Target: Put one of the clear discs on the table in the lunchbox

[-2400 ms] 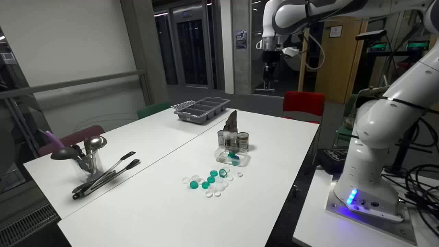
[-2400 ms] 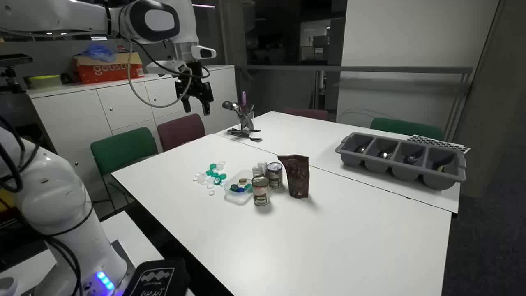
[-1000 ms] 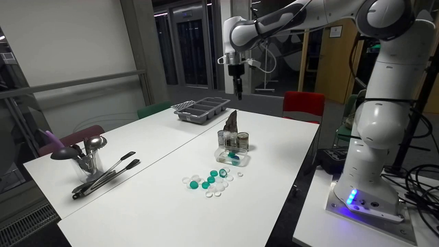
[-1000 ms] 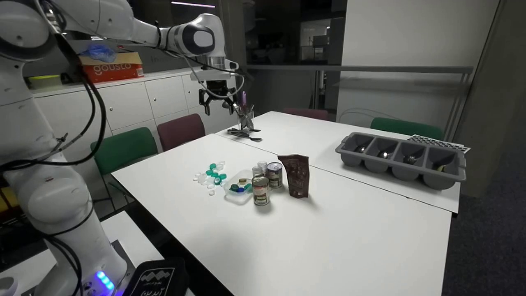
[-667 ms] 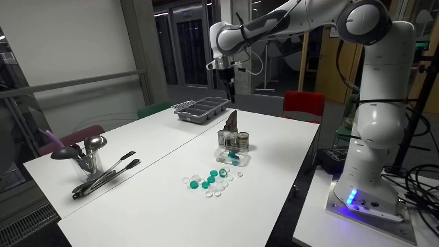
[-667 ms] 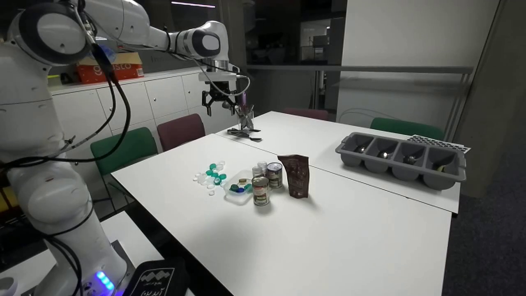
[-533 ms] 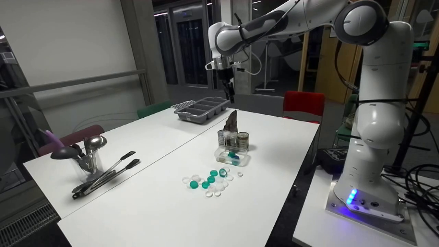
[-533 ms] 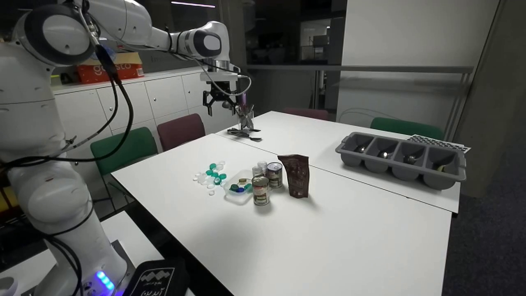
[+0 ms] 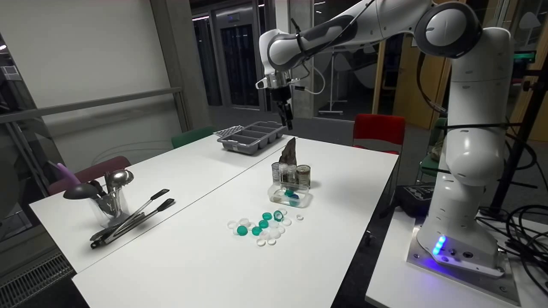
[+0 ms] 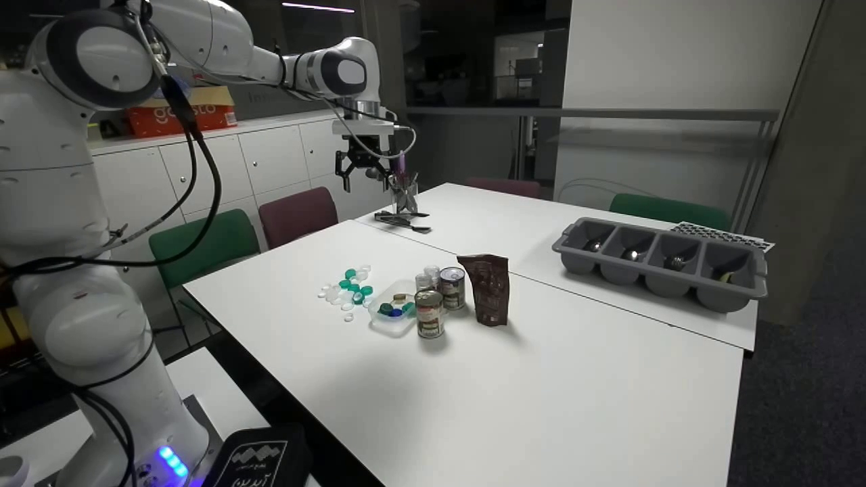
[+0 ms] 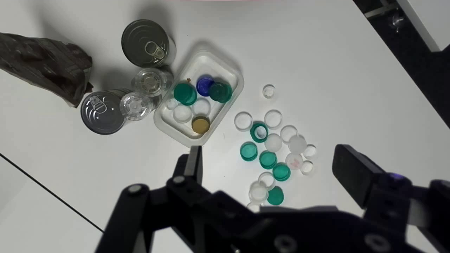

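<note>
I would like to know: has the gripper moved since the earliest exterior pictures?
Yes: in an exterior view, the gripper has moved left and down in the picture, toward the gray cutlery tray.

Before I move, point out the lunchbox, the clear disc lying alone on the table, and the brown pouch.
Lunchbox [image 11: 204,66], wrist view: bare floor inside it.
Clear disc [image 11: 269,91], wrist view: middle of its face.
Brown pouch [image 10: 489,291], in an exterior view: its broad side.

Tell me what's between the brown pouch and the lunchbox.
A row: two clear containers, with a can at either end. The wrist view shows it, the brown pouch on one side and the lunchbox on the other.
</note>
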